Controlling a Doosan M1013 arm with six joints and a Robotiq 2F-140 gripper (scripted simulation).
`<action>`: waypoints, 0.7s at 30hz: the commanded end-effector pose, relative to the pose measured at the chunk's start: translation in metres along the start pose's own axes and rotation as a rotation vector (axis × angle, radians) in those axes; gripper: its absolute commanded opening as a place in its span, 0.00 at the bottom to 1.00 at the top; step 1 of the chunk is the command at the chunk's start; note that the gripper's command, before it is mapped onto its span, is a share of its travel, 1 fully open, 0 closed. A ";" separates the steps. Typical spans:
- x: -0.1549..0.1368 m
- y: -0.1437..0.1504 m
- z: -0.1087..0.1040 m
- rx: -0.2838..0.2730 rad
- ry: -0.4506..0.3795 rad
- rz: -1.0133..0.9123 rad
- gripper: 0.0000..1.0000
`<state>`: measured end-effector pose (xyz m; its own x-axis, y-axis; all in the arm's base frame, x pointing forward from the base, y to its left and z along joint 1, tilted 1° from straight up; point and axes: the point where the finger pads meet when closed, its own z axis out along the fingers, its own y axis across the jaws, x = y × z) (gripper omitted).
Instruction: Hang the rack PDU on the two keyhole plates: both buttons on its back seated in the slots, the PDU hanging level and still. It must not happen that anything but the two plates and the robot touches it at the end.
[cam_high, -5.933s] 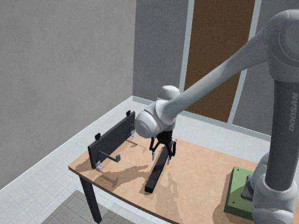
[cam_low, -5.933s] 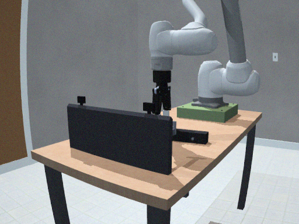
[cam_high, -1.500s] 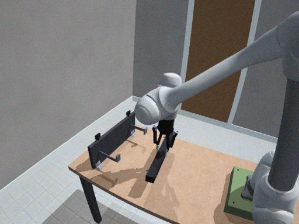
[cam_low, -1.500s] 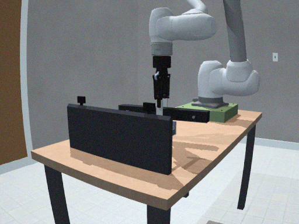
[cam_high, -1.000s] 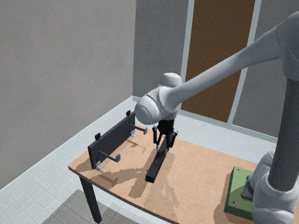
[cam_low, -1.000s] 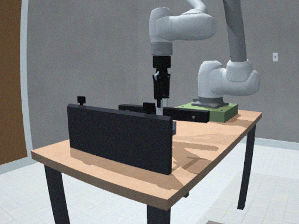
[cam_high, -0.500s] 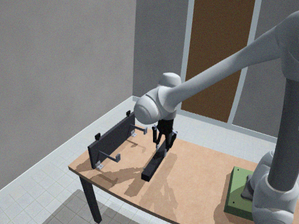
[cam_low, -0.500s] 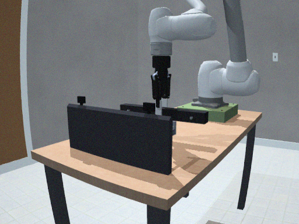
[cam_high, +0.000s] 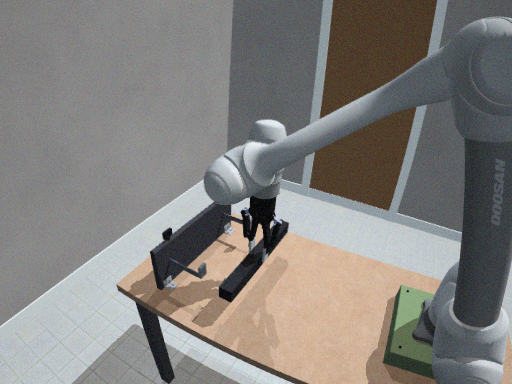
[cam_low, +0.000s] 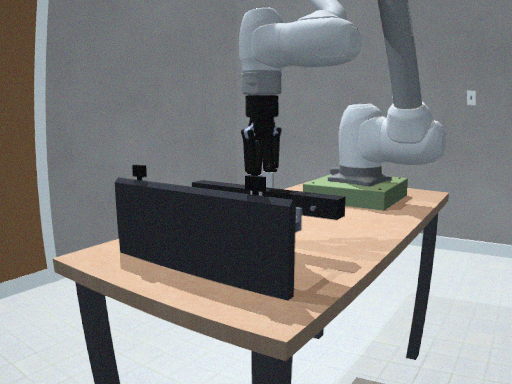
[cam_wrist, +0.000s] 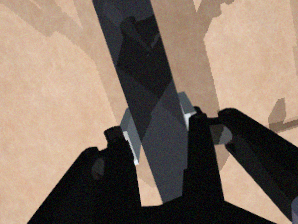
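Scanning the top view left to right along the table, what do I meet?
Upright mounting panel with its keyhole brackets → rack PDU, held level above the table beside it and clamped in the gripper → bare stretch of table → green base plate under the arm.

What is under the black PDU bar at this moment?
Under the PDU only the wooden table and shadow show, the gripper clamping it. Its back buttons are hidden.

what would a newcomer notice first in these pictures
The big grey arm reaching from its green base plate across the wooden table, its gripper pointing straight down with fingers closed on the long black PDU. Beside it, along the table's edge, stands a dark upright panel.
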<state>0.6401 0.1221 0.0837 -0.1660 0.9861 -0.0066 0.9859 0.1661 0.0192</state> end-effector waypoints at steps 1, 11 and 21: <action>0.001 0.018 0.000 0.001 0.000 0.000 0.00; 0.002 0.055 0.000 0.001 0.000 0.000 0.00; 0.002 0.067 0.000 0.001 0.000 0.000 0.00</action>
<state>0.7055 0.1354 0.0849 -0.1660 0.9861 -0.0066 0.9859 0.1661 0.0185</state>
